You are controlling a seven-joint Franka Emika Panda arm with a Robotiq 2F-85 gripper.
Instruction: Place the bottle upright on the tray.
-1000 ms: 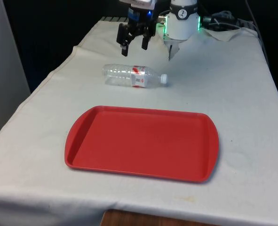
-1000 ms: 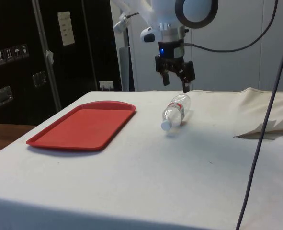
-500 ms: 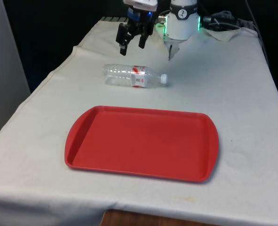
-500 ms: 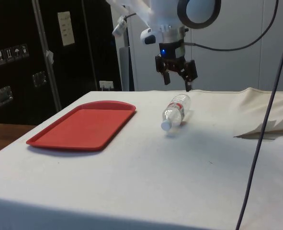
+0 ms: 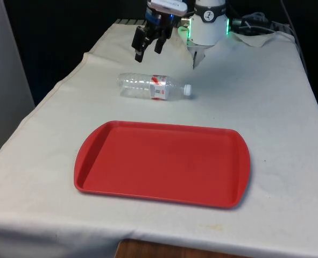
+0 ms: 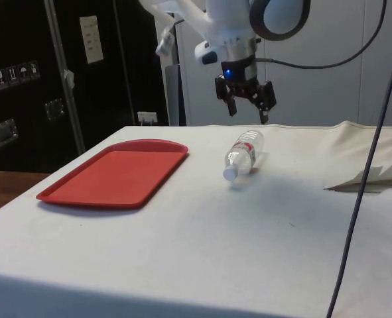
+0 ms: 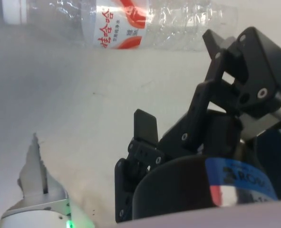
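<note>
Currently the gripper (image 5: 149, 47) is held empty with fingers spread, tilted, above the far side of the table (image 5: 266, 97), just past the bottle (image 5: 153, 86). The bottle is seen lying on its side on the cloth, cap (image 5: 187, 90) toward the front view's right, base toward the left, label (image 7: 115, 25) around the middle; it sits between the gripper and the red tray (image 5: 161, 163), apart from the tray's far rim. The step in hand is judged to be the approach for the grasp. The fingers should be lined up across the bottle's axis and lowered to straddle the body near the label, not the cap. Thin plastic is likely to crumple or roll, so a centred, moderate pinch is advised. Enough clearance should be kept for standing it upright on the tray.
</note>
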